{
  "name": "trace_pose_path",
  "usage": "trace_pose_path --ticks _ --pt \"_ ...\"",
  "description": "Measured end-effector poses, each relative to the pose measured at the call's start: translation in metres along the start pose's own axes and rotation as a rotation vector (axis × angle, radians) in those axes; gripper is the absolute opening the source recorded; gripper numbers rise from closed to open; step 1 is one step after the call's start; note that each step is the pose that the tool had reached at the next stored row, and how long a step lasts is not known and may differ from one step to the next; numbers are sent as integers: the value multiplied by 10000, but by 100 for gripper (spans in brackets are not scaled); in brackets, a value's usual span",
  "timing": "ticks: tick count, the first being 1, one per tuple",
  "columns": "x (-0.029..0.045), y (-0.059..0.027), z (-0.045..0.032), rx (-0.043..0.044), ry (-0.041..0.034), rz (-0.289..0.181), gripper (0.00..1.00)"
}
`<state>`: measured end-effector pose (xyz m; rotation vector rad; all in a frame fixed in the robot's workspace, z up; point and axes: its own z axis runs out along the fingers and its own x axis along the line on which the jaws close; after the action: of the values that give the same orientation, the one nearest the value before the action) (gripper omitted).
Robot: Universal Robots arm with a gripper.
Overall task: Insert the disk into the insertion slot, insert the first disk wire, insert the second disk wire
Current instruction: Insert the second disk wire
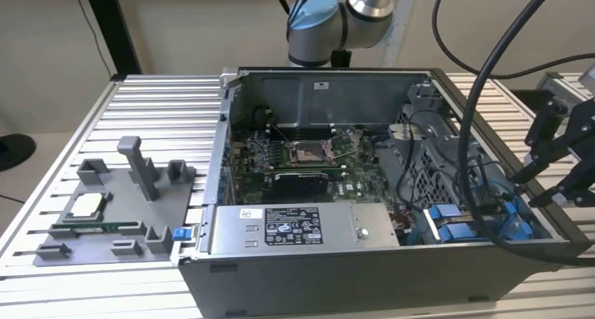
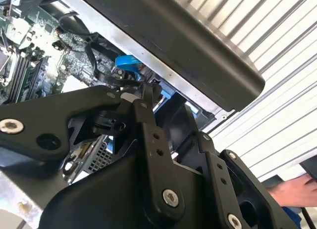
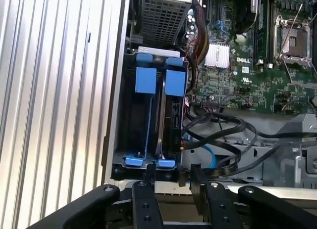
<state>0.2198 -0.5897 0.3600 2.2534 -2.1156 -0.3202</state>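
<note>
The open computer case (image 1: 372, 263) stands on the slatted table. In the first wrist view, two bright blue carriers sit side by side in the drive bay. The disk (image 3: 172, 121) stands edge-on in the bay nearer the motherboard, under its blue tab (image 3: 175, 82). The neighbouring carrier (image 3: 147, 80) looks like a bare frame. Black wires (image 3: 223, 132) and a light blue wire (image 3: 208, 152) loop loose just beside the disk's end. My gripper (image 3: 170, 183) hovers above the case rim at that end, open, with nothing between its fingers. In the exterior view the gripper (image 1: 550, 183) hangs over the case's right wall.
A grey power-supply box with a white sticker (image 1: 288, 228) fills the case's front. The motherboard (image 1: 307, 159) lies behind it. A grey fixture tray (image 1: 111, 207) with parts sits on the exterior view's left. A person's hand (image 2: 292, 193) rests beyond the case.
</note>
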Motion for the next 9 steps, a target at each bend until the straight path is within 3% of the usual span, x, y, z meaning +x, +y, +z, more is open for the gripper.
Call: trace_pose_path --ticks 9 --pt "5 -19 56 19 -59 354 100"
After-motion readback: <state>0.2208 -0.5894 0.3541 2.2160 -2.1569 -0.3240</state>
